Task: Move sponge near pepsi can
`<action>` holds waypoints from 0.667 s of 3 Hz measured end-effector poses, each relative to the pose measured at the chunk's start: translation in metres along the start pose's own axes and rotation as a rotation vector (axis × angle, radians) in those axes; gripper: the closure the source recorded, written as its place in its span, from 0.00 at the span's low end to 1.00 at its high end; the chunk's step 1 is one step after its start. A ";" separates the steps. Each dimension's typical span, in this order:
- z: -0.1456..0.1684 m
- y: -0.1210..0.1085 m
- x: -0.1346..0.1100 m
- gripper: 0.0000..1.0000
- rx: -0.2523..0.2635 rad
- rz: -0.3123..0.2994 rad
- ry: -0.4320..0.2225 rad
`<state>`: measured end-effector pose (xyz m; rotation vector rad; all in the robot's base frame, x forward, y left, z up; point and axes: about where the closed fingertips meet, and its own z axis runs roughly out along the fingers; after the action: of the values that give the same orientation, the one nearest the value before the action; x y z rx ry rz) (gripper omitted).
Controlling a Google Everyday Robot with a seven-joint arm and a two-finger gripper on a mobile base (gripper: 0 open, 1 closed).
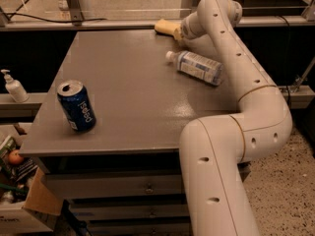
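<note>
While the white jointed robot arm [256, 107] is reaching from the near right corner across the grey flat-topped desk [133, 92], its end effector [177, 32] is sitting low at the desk's far edge, right of centre. The arm's wrist is covering it, so I cannot tell whether it is apart, together or clamped on something. The pale yellow soft foam sponge [165, 27] is lying at that far edge, sticking out to the left of the end effector and touching or nearly touching it; contact is unclear. The dark blue aluminium pepsi can [77, 106] with a silver top is standing upright near the front left corner of the desk, well apart from the sponge. A clear plastic water bottle [196, 67] with a white cap is lying on its side just in front of the end effector, cap pointing left. A white pump dispenser bottle [14, 86] is standing on a ledge left of the desk, and a brown cardboard box [42, 200] is sitting on the floor below it.
</note>
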<state>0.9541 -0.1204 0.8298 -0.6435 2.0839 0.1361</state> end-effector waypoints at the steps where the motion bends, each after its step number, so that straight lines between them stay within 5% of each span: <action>1: -0.003 -0.004 0.001 0.87 0.002 0.006 -0.001; 2: -0.010 -0.002 -0.007 1.00 -0.015 0.008 -0.026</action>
<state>0.9508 -0.1228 0.8416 -0.6388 2.0628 0.1639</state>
